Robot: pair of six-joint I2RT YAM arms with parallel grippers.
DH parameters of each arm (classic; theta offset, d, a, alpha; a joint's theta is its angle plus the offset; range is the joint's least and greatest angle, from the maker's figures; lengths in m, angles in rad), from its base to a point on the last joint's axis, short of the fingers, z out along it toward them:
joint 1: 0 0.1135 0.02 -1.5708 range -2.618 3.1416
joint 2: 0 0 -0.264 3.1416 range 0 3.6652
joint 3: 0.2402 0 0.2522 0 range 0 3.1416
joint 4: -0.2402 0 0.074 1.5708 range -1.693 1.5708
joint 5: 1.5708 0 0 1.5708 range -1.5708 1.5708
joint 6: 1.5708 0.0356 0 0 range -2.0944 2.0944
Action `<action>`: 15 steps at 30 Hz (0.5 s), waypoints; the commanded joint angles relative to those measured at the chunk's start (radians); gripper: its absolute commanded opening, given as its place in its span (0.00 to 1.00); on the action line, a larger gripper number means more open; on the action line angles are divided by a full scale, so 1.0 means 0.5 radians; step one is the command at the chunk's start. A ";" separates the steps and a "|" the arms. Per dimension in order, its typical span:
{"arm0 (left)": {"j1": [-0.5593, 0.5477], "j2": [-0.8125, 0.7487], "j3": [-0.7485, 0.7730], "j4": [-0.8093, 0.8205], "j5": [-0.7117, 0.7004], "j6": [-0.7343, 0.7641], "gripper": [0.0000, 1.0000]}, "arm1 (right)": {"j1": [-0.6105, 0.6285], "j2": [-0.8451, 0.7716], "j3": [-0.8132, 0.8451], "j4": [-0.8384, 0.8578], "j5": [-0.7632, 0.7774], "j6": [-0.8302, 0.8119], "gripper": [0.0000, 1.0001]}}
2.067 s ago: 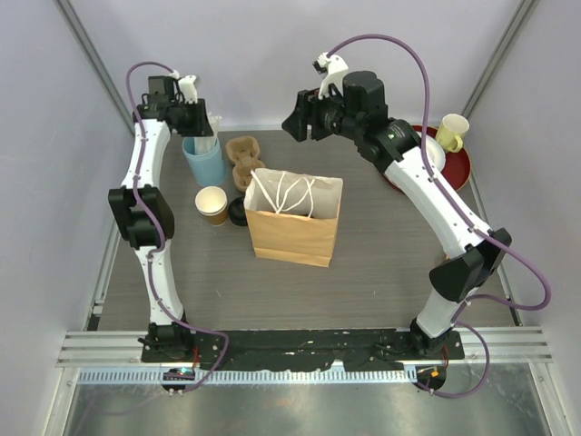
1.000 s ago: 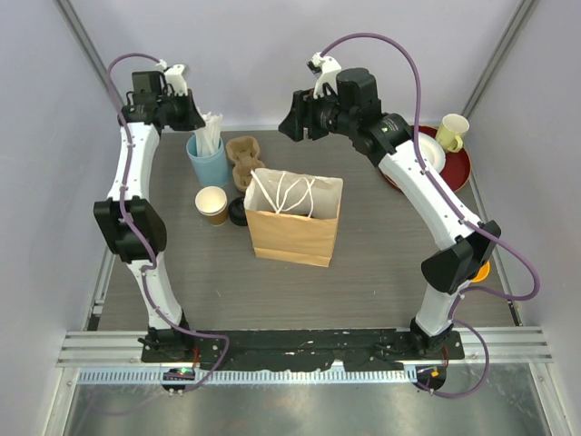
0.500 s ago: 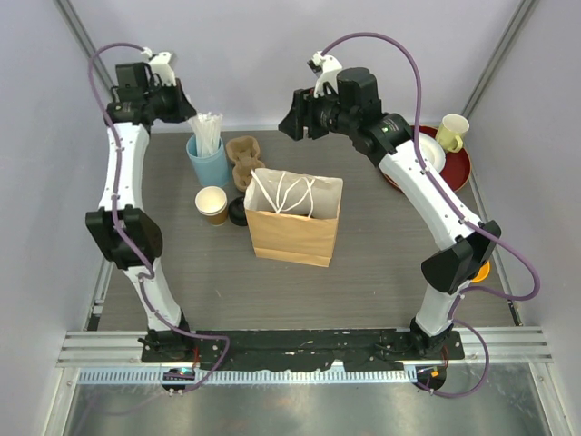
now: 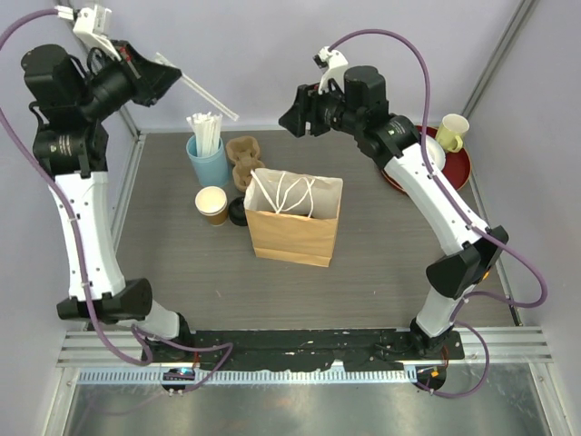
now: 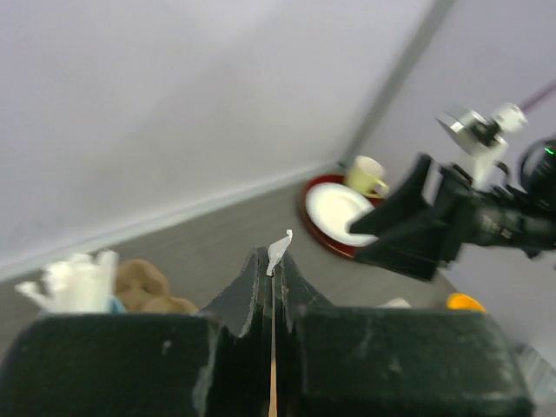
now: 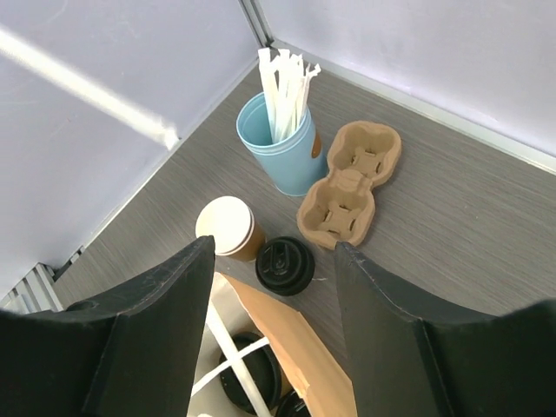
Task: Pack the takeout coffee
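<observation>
Kraft paper marks the open coffee cup (image 4: 212, 204), which stands on the grey worktop (image 4: 381, 263) at 9 o'clock of the paper bag (image 4: 295, 227). Its black lid (image 4: 238, 214) lies flat between cup and bag. The right wrist view shows what the overhead view hides: a second black lid (image 6: 265, 382) deep inside the bag, under the white handles.

The left end effector (image 4: 172, 74) hangs high at 10 o'clock of the scene. Its fingers are pressed together on a white straw (image 4: 204, 94), and its wrist view shows the straw's tip (image 5: 278, 254) poking out of the closed gap. The right end effector (image 4: 289, 121) hovers at 12 o'clock of the bag, fingers apart and holding nothing.

A blue straw cup (image 4: 207, 162) stands at 12 o'clock of the open cup, with a pulp carrier (image 4: 243, 160) just beside it.
</observation>
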 commanded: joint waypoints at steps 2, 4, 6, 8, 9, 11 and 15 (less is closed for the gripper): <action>-0.208 -0.135 -0.420 0.113 0.345 -0.461 0.00 | -0.004 -0.222 -0.088 0.232 -0.026 0.044 0.63; -0.278 -0.162 -0.488 0.107 0.357 -0.443 0.00 | -0.004 -0.275 -0.167 0.250 0.005 0.047 0.63; -0.331 -0.169 -0.513 0.089 0.421 -0.427 0.00 | -0.004 -0.357 -0.235 0.275 0.033 0.044 0.63; -0.334 -0.172 -0.504 0.028 0.443 -0.394 0.00 | -0.004 -0.413 -0.324 0.296 0.072 0.041 0.63; -0.334 -0.169 -0.491 -0.076 0.431 -0.290 0.00 | -0.007 -0.437 -0.354 0.303 0.085 0.041 0.63; -0.334 -0.169 -0.455 -0.205 0.428 -0.164 0.00 | -0.004 -0.492 -0.416 0.315 0.106 0.038 0.63; -0.334 -0.175 -0.430 -0.488 0.413 0.045 0.00 | -0.004 -0.526 -0.462 0.318 0.106 0.050 0.63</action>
